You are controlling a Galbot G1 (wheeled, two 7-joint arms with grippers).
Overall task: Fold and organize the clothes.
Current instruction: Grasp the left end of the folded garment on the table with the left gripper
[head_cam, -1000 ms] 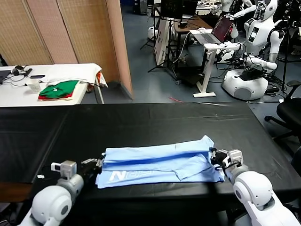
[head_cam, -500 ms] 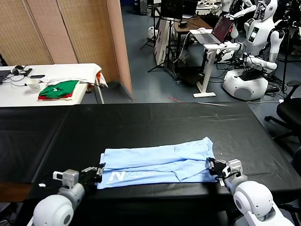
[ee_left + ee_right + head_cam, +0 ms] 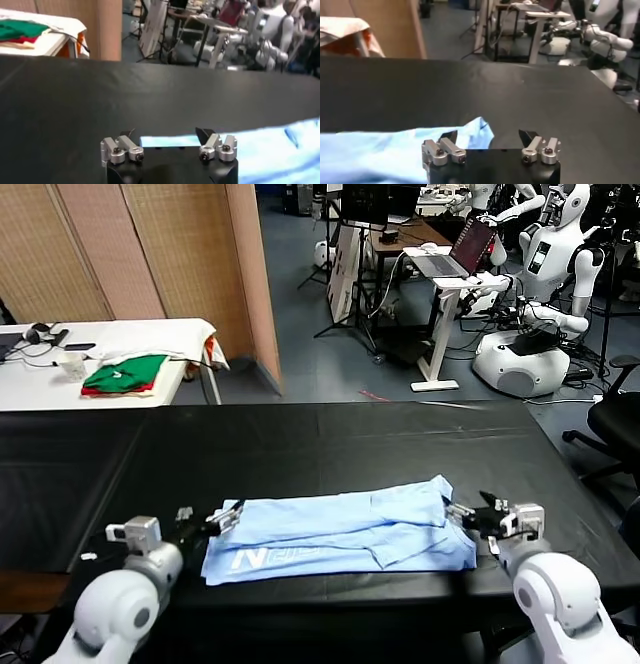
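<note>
Left gripper [image 3: 210, 520] sits low at the near left of the black table [image 3: 330, 439], just off the left end of the T-shirt [image 3: 340, 533]. Jaws spread wide, nothing between them. The left wrist view agrees: gripper [image 3: 165, 134] splayed, only bare tabletop and a strip of blue cloth [image 3: 280, 147] past the tips.

Right gripper [image 3: 472, 517] mirrors it at the near right, beside the shirt's right edge, jaws wide apart and empty. In the right wrist view the gripper [image 3: 487, 135] has a corner of the shirt [image 3: 395, 145] ahead of one fingertip; contact can't be judged there, probably just clear.

T-shirt lies flat on the table's near-centre, folded into a long left-right band, white lettering [image 3: 268, 557] showing on the near-left part (upside down from here).

Far left, a white table [image 3: 110, 344] holds a green and red folded garment [image 3: 125, 374]. Far right: a laptop [image 3: 462, 249] on a stand and a white robot [image 3: 545, 274].
</note>
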